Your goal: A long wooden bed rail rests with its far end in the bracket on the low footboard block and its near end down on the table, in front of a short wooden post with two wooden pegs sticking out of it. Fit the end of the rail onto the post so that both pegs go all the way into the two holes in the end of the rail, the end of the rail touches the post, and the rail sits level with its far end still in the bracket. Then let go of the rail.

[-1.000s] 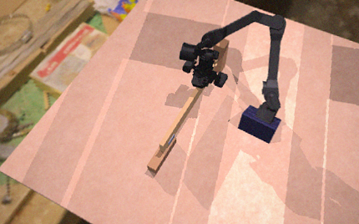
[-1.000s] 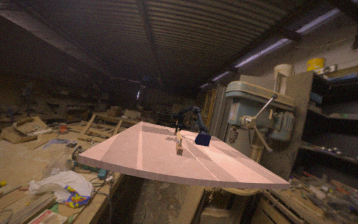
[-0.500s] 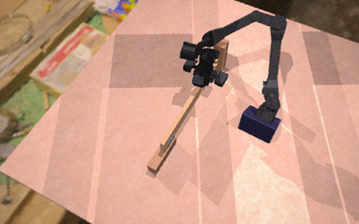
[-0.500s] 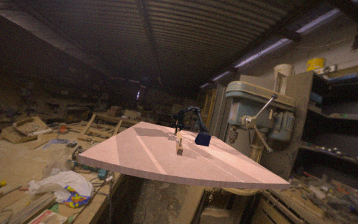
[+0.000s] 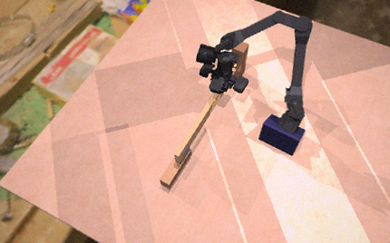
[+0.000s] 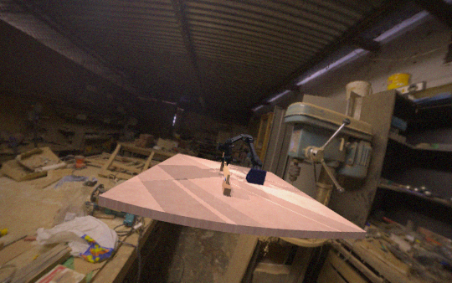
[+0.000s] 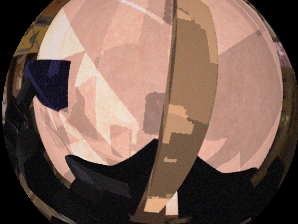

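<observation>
Pink tabletop (image 6: 197, 201), black arm (image 6: 251, 151), dark blue block (image 6: 256, 177), drill press (image 6: 322, 138)

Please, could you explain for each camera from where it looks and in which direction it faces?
Top: high above the table, looking steeply down; the whole arm and the pincer show.
Exterior: off beyond the footboard block, looking across the table towards the arm, which shows small.
Wrist: on the arm, by the pincer, looking along the rail; dark pincer parts fill the bottom.
Top and wrist share the blue base box.
</observation>
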`<action>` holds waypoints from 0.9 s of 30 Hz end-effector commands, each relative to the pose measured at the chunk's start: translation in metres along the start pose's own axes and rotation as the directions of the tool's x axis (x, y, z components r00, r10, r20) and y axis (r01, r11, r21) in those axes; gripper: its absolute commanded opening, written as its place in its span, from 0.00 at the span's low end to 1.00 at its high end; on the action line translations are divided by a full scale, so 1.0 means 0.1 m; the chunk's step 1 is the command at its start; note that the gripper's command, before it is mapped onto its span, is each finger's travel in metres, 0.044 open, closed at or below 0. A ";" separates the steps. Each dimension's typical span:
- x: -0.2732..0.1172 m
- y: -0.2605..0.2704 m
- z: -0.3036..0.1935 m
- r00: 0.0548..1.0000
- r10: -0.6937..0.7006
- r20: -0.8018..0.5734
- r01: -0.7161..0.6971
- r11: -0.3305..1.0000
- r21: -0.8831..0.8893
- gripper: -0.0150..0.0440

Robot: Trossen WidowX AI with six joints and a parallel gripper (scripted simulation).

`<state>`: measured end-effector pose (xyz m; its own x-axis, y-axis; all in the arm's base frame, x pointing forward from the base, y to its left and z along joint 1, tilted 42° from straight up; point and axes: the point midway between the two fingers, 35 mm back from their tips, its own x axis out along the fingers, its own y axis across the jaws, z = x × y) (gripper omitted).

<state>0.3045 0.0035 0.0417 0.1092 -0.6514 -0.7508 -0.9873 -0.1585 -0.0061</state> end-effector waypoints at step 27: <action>-0.01 -0.01 -0.11 1.000 -0.003 -0.001 0.003 1.000 -0.002 0.25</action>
<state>0.3057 -0.0031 0.0468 0.1083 -0.6508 -0.7515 -0.9873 -0.1587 -0.0049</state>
